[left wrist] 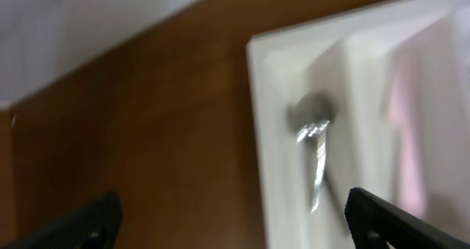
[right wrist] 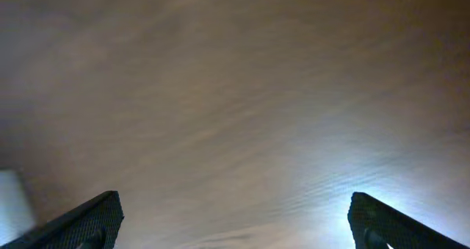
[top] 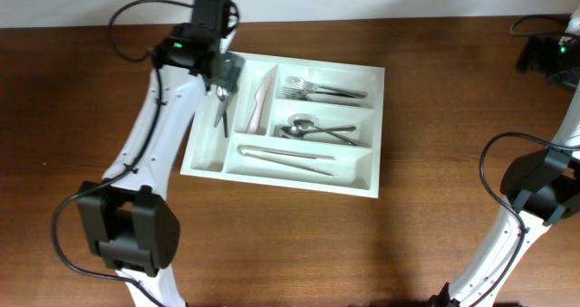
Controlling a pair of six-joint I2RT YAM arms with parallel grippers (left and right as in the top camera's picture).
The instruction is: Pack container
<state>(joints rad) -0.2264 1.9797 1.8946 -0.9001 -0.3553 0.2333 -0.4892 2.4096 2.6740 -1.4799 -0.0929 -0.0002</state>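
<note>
The white cutlery tray (top: 376,117) lies mid-table. Its long compartments hold forks (top: 322,91), spoons (top: 317,129) and a long metal utensil (top: 288,156). One narrow upright compartment holds a white knife (top: 260,105); the other, at the left, holds a metal utensil (top: 220,110). My left gripper (top: 227,71) hovers over the tray's far left corner, open and empty. In the left wrist view the tray's rim (left wrist: 261,117) and that metal utensil (left wrist: 316,157) lie below the open fingers (left wrist: 235,223). My right gripper (right wrist: 235,219) is open over bare wood, with the right arm at the far right edge (top: 555,52).
The brown wooden table (top: 453,207) surrounds the tray. The arm bases stand at the near left (top: 127,225) and near right (top: 539,189). Cables loop beside both arms.
</note>
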